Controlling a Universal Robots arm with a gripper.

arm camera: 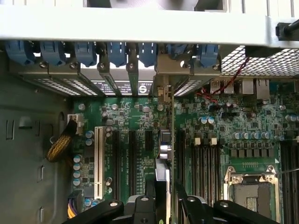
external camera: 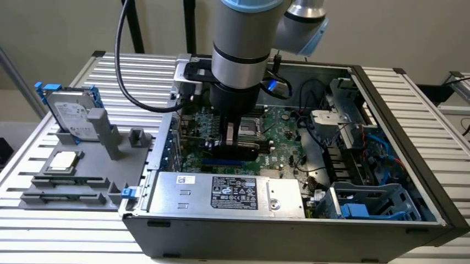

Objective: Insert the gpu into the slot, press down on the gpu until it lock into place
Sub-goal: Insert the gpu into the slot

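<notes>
**Card poised over the slot, insertion in hand**

At the exterior view's left, a hard drive (external camera: 70,110) stands on a grey parts tray (external camera: 88,165) outside the computer case (external camera: 294,236). Further along, inside the case, my claw (external camera: 236,137) reaches down over the motherboard (external camera: 283,132), closed on the upper edge of the graphics card (external camera: 248,151). The card stands on edge directly over the blue slot (external camera: 220,163), just beyond the grey power supply (external camera: 228,192). Its metal bracket (arm camera: 164,86) sits at the case's rear wall. I can't tell whether the connector is in. I judge this the insertion step. Finishing it calls for keeping the card upright and square, then a straight, even push until it locks. Rightward lies the processor socket (arm camera: 252,191).
</notes>
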